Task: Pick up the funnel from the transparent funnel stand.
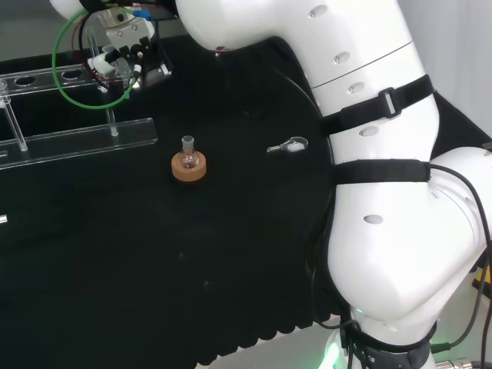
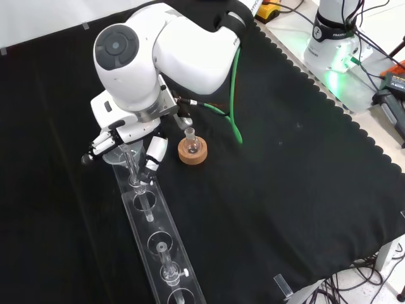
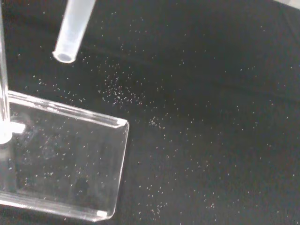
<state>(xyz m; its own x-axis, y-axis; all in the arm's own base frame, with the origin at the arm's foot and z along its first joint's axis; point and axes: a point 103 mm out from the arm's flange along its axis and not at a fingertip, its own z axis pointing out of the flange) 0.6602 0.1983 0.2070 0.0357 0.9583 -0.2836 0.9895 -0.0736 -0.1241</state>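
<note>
We cannot tell if the hand [image 2: 126,142] grips the funnel [image 3: 72,30]; the arm's link hides it. The clear stand [image 2: 158,244] lies on black cloth [image 2: 285,190].

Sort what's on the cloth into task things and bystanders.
Task things: clear funnel, its stem hanging in the wrist view; transparent acrylic funnel stand; black and white hand.

Bystanders: small glass flask on cork ring; small clear glass piece.

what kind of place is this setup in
Probably a lab bench for robot chemistry work: a clear funnel stand and a small flask on a cork ring sit on black cloth, with the robot hand at the stand.
</note>
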